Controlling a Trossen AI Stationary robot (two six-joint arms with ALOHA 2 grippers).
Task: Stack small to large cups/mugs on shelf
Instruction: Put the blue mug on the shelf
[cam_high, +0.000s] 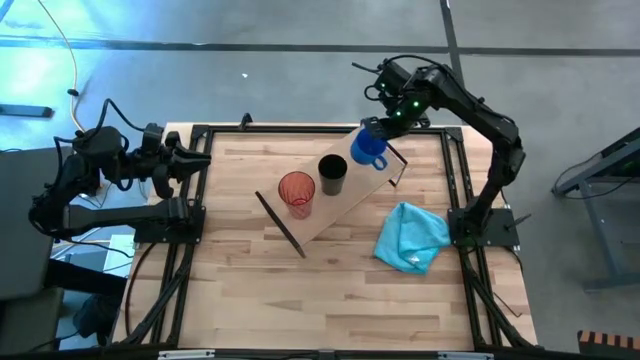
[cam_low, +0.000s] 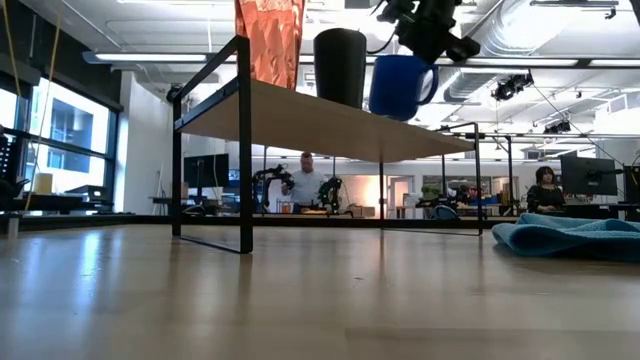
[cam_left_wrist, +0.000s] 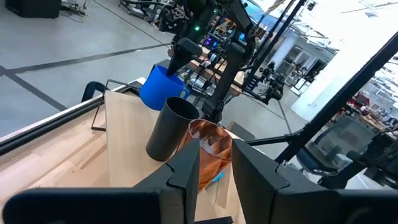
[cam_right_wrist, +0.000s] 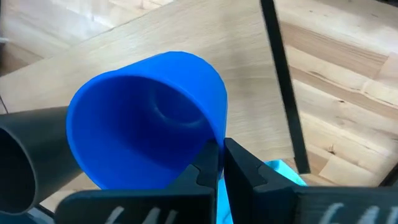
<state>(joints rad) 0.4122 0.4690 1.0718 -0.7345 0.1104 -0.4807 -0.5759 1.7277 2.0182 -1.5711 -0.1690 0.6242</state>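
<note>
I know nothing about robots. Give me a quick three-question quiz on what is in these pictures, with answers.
1. True or false: the right gripper is shut on the blue mug.
2. Which vessel stands between the other two on the shelf? A) orange-red tumbler B) black cup C) blue mug
3. Fill in: the light blue cloth lies on the ___, not on the shelf.

Key: 1 true; 2 B; 3 table.
</note>
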